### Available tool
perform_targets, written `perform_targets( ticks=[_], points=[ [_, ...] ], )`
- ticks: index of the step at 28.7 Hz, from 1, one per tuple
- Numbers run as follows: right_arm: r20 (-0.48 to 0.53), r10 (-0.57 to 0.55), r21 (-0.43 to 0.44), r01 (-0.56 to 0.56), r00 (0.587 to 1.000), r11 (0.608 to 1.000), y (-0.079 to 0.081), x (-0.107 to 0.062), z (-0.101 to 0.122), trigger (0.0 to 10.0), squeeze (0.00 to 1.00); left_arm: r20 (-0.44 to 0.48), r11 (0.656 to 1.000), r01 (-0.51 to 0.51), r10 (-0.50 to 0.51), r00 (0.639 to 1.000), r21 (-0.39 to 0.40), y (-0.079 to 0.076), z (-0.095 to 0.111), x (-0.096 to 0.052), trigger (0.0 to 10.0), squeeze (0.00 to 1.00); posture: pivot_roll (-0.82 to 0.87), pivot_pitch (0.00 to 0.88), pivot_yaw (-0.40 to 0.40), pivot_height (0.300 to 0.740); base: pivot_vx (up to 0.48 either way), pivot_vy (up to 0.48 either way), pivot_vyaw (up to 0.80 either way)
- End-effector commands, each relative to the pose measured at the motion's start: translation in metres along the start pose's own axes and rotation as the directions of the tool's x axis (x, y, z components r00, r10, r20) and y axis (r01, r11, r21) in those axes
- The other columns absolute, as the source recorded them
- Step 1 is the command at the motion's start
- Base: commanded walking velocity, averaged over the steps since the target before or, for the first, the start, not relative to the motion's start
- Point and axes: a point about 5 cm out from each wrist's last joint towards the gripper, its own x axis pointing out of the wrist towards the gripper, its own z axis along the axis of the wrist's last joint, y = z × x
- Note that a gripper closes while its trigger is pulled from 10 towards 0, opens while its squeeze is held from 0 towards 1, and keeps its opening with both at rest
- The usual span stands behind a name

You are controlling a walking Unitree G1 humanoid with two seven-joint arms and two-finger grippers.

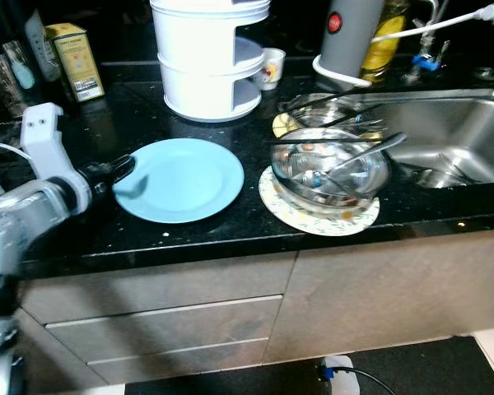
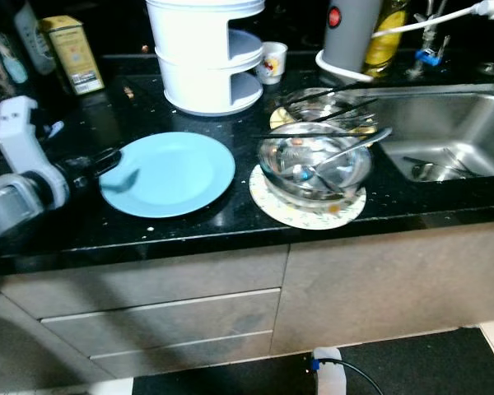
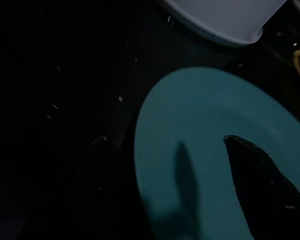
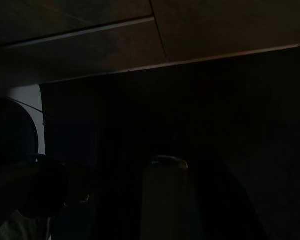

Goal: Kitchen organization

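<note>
A light blue plate (image 1: 185,179) lies flat on the black countertop (image 1: 230,226). My left gripper (image 1: 125,169) hovers low at the plate's left rim; in the left wrist view one black finger (image 3: 265,190) is over the plate (image 3: 205,145), and the gripper looks open with nothing in it. To the right of the plate a clear bowl (image 1: 329,169) with a spoon (image 1: 370,152) in it rests on a floral plate (image 1: 317,220). Another bowl (image 1: 321,111) with dark chopsticks laid across it sits behind. My right arm hangs idle; its wrist view is dark.
A white stacked container (image 1: 210,58) stands behind the blue plate, with a small cup (image 1: 272,67) beside it. The steel sink (image 1: 461,132) is at the right. A yellow box (image 1: 76,59), a grey appliance (image 1: 350,33) and an oil bottle (image 1: 384,41) line the back.
</note>
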Motion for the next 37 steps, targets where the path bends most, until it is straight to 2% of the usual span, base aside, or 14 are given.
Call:
perform_targets(
  ticks=[1,2,3,4,7,13,14,15,25,37],
  points=[
    [-0.030,-0.002,-0.001,0.002,1.000,1.000,-0.001,-0.003,-0.010,10.0,0.00,-0.025,0.999,-0.033,0.032,0.999,-0.021,0.005,-0.003,0.002,10.0,1.00,-0.02,0.171,-0.011,0.740,0.000,0.000,0.00],
    [-0.030,-0.003,-0.001,0.003,1.000,1.000,-0.001,-0.003,-0.010,10.0,0.00,-0.061,0.996,-0.040,0.036,0.997,-0.075,0.004,-0.007,0.008,10.0,0.75,-0.02,0.169,-0.006,0.740,0.000,0.000,0.00],
    [-0.030,-0.004,0.001,0.004,1.000,1.000,-0.001,-0.004,-0.011,10.0,0.00,-0.095,0.993,-0.046,0.036,0.995,-0.105,0.002,-0.010,0.013,10.0,0.00,-0.03,0.169,-0.002,0.740,0.000,0.000,0.00],
    [-0.030,-0.004,0.001,0.004,1.000,1.000,-0.001,-0.004,-0.011,10.0,0.00,-0.095,0.993,-0.046,0.036,0.995,-0.105,0.002,-0.010,0.013,10.0,0.00,-0.03,0.169,-0.002,0.740,0.000,0.000,0.00],
    [-0.027,-0.007,0.006,0.008,1.000,1.000,-0.002,-0.004,-0.012,10.0,0.00,-0.160,0.985,-0.030,0.003,0.987,-0.171,-0.004,-0.013,0.019,10.0,0.00,-0.03,0.168,0.001,0.740,0.000,0.000,0.00],
    [-0.025,-0.009,0.010,0.009,1.000,1.000,-0.002,-0.004,-0.012,10.0,0.00,-0.192,0.983,-0.004,-0.032,0.981,-0.183,-0.009,-0.014,0.021,10.0,0.00,-0.03,0.172,0.002,0.740,0.000,0.000,0.00],
    [-0.023,-0.010,0.015,0.011,1.000,1.000,-0.001,-0.004,-0.011,10.0,0.00,-0.201,0.980,0.005,-0.046,0.979,-0.199,-0.010,-0.015,0.021,5.5,0.00,-0.02,0.177,0.000,0.740,0.000,0.000,0.00],
    [-0.023,-0.010,0.016,0.010,1.000,1.000,-0.001,-0.004,-0.011,10.0,0.00,-0.201,0.976,0.012,-0.057,0.978,-0.217,-0.011,-0.014,0.022,0.0,0.00,-0.02,0.179,-0.002,0.740,0.000,0.000,0.00],
    [-0.020,-0.010,0.018,0.010,1.000,1.000,-0.001,-0.003,-0.008,10.0,0.00,-0.196,0.959,0.031,-0.089,0.977,-0.282,-0.009,-0.009,0.020,0.0,0.00,-0.02,0.181,-0.004,0.740,0.000,0.000,0.00],
    [-0.019,-0.011,0.019,0.012,1.000,1.000,-0.001,-0.002,-0.008,10.0,0.00,-0.189,0.954,0.046,-0.106,0.976,-0.295,-0.004,-0.006,0.016,0.0,0.00,-0.02,0.181,-0.004,0.740,0.000,0.000,0.00]
  ],
)
